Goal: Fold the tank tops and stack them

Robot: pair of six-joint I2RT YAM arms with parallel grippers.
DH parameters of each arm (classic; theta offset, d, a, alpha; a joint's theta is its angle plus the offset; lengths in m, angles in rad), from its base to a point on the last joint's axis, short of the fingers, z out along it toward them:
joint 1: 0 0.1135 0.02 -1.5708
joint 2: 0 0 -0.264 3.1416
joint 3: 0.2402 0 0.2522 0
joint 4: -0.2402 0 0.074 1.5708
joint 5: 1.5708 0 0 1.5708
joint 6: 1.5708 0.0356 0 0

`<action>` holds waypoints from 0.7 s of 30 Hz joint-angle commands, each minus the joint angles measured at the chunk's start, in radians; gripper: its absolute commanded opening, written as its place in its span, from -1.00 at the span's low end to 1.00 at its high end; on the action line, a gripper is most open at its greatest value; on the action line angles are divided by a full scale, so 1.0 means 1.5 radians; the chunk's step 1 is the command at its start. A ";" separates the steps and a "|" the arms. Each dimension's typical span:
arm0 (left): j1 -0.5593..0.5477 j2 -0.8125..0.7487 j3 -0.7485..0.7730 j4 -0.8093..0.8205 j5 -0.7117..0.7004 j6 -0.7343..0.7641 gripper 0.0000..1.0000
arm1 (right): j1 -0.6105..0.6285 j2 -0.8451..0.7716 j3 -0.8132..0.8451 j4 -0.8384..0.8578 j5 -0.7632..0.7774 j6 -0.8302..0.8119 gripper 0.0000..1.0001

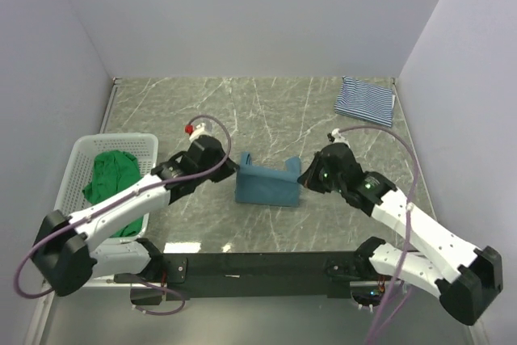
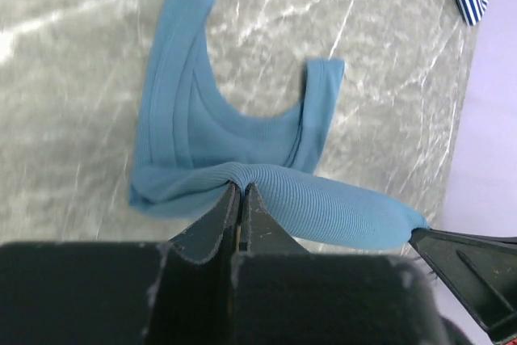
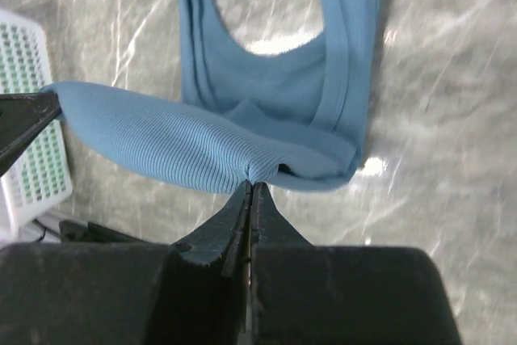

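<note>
The teal tank top (image 2: 234,131) is soft, matt, finely ribbed knit cloth. The counter (image 1: 275,103) looks like polished grey veined stone (glossy, catching glare). The basket (image 1: 113,140) is white plastic mesh. The left gripper (image 2: 241,190) and right gripper (image 3: 250,187) are matt black, slightly scuffed.

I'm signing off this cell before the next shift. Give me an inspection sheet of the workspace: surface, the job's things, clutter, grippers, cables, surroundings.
Surface: grey marbled tabletop, some glare patches.
Job's things: teal tank top mid-table, its near edge lifted and stretched between the two grippers; striped tank top at the far right corner, looks folded; green tank top crumpled inside the basket.
Clutter: white mesh basket at the left edge; nothing else seen.
Grippers: left gripper and right gripper both shut on the teal fabric.
Cables: purple cables loop off both arms, clear of the fabric.
Surroundings: plain white walls on three sides.
</note>
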 commanded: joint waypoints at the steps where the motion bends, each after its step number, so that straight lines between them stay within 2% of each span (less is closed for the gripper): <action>1: 0.054 0.045 0.055 0.064 0.063 0.055 -0.99 | -0.063 0.054 0.043 0.074 -0.068 -0.070 -1.00; 5: 0.131 0.167 0.105 0.119 0.144 0.093 -0.99 | -0.142 0.134 0.054 0.123 -0.125 -0.091 -1.00; 7: 0.148 0.223 0.157 0.132 0.162 0.105 -0.99 | -0.186 0.191 0.064 0.157 -0.161 -0.102 -1.00; 8: 0.166 0.286 0.174 0.138 0.185 0.113 -0.99 | -0.197 0.214 0.072 0.164 -0.173 -0.107 -0.99; 11: 0.188 0.397 0.243 0.178 0.229 0.135 -0.82 | -0.243 0.308 0.111 0.193 -0.194 -0.122 -0.64; 12: 0.205 0.422 0.273 0.190 0.240 0.140 -0.65 | -0.257 0.355 0.121 0.210 -0.198 -0.129 -0.42; 13: 0.215 0.445 0.289 0.225 0.273 0.138 -0.55 | -0.269 0.379 0.152 0.215 -0.205 -0.134 -0.32; 15: 0.245 0.493 0.331 0.253 0.305 0.133 -0.35 | -0.298 0.431 0.184 0.221 -0.211 -0.150 -0.15; 17: 0.258 0.514 0.358 0.274 0.340 0.136 -0.25 | -0.314 0.453 0.218 0.232 -0.200 -0.157 -0.03; 19: 0.268 0.505 0.383 0.249 0.330 0.154 -0.11 | -0.319 0.453 0.226 0.215 -0.192 -0.162 0.05; 21: 0.268 0.464 0.366 0.213 0.285 0.170 -0.04 | -0.311 0.408 0.197 0.222 -0.184 -0.171 0.16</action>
